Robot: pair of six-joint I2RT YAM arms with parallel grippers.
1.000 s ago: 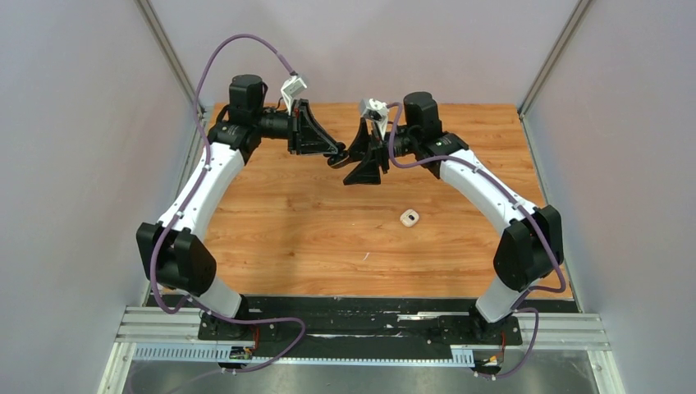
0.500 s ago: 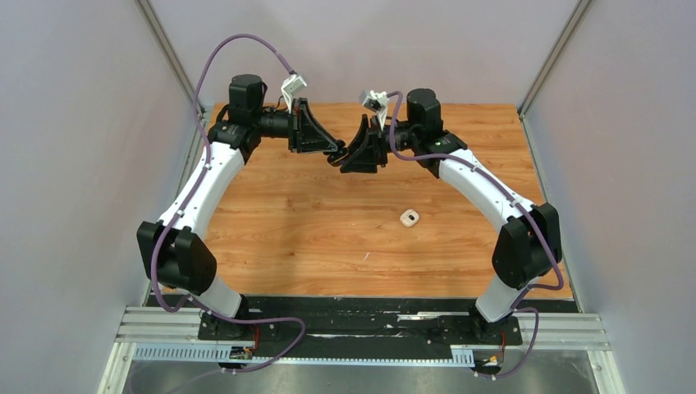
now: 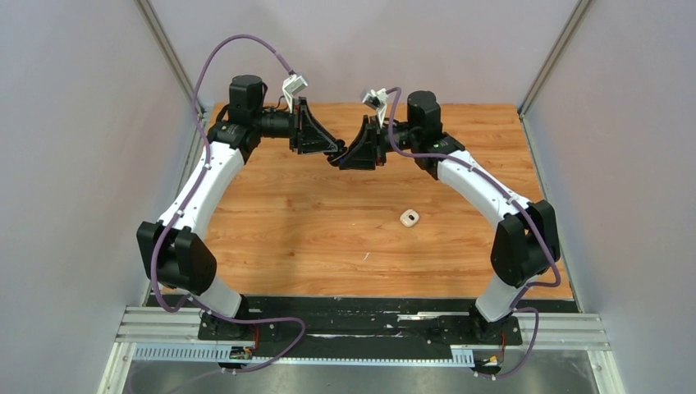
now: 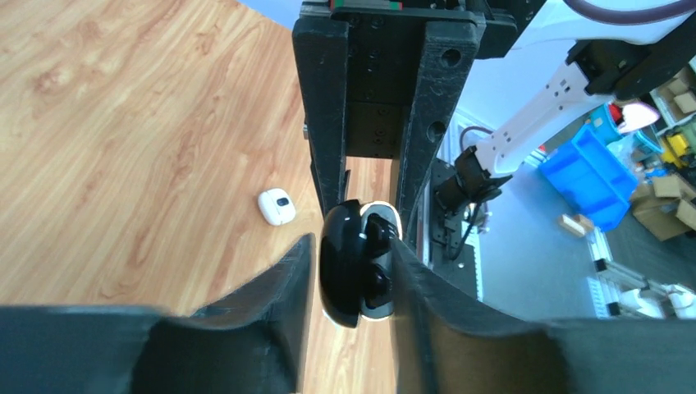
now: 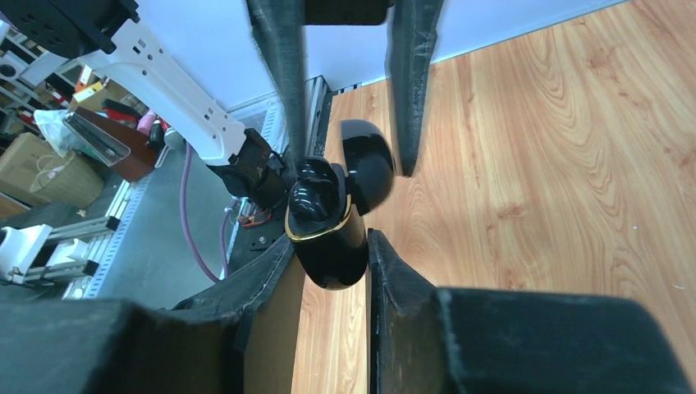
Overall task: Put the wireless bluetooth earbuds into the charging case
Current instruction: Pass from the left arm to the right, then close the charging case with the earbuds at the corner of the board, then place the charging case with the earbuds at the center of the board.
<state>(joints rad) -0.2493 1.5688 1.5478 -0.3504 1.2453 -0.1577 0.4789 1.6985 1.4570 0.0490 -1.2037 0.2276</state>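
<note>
A glossy black charging case (image 5: 330, 258) with a gold rim hangs open in the air at the back middle of the table. Two black earbuds (image 4: 377, 246) sit in its base; they also show in the right wrist view (image 5: 316, 187). My right gripper (image 5: 328, 240) is shut on the base of the case. My left gripper (image 4: 351, 248) faces it and opens across the open case, one finger at the lid (image 4: 341, 275), the other at the base. Both grippers meet in the top view, left (image 3: 335, 153) and right (image 3: 345, 156). No white earbuds show.
A small white case (image 3: 409, 217) with a dark mark lies on the wooden table (image 3: 287, 222), right of centre; it also shows in the left wrist view (image 4: 277, 206). Grey walls stand on both sides and behind.
My right gripper has risen and turned to grip the case, moving in towards my left gripper. The left arm has stayed almost still.
</note>
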